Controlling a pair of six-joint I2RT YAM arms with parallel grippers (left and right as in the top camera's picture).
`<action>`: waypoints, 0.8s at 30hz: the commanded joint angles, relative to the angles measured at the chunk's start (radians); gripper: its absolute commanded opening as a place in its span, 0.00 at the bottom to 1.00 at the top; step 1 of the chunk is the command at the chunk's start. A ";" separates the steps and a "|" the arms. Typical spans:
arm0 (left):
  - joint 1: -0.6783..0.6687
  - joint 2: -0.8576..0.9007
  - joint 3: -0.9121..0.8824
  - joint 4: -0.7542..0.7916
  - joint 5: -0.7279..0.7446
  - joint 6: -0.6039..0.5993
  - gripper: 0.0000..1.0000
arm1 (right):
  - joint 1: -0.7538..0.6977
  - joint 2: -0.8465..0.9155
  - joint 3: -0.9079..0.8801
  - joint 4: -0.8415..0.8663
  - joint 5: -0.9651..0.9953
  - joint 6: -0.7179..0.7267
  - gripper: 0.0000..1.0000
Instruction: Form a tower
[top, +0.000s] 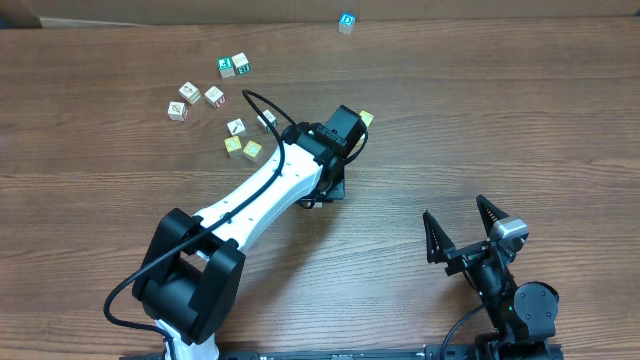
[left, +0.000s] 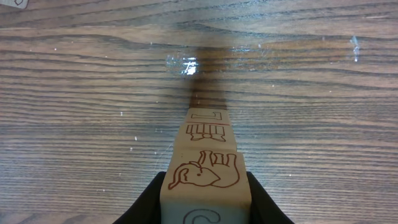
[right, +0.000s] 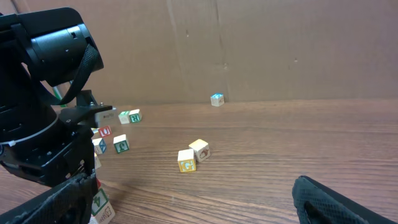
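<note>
Now left gripper (left: 205, 186) clamped on tower (left: 208, 155), narrow stack of small pale wooden alphabet cubes with red markings, black fingers (left: 149, 202) pressing either side of elephant cube; tower mid-table, running from jaws down toward brown wood-grain table (left: 74, 124); right gripper (top: 462, 222) spread wide, well apart from tower; loose small wooden cubes (top: 215, 95) scattered behind

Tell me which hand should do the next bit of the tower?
Left, probably. The left hand is shut on the tower; the right hand sits open, far from it.
</note>
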 joint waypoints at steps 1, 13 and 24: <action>0.006 -0.011 -0.006 0.004 -0.013 0.022 0.23 | -0.005 -0.009 -0.010 0.005 -0.001 0.002 1.00; 0.006 -0.011 -0.006 0.004 -0.013 0.022 0.34 | -0.005 -0.009 -0.010 0.005 -0.001 0.002 1.00; 0.006 -0.011 -0.006 0.004 -0.013 0.026 0.31 | -0.005 -0.009 -0.010 0.005 -0.001 0.002 1.00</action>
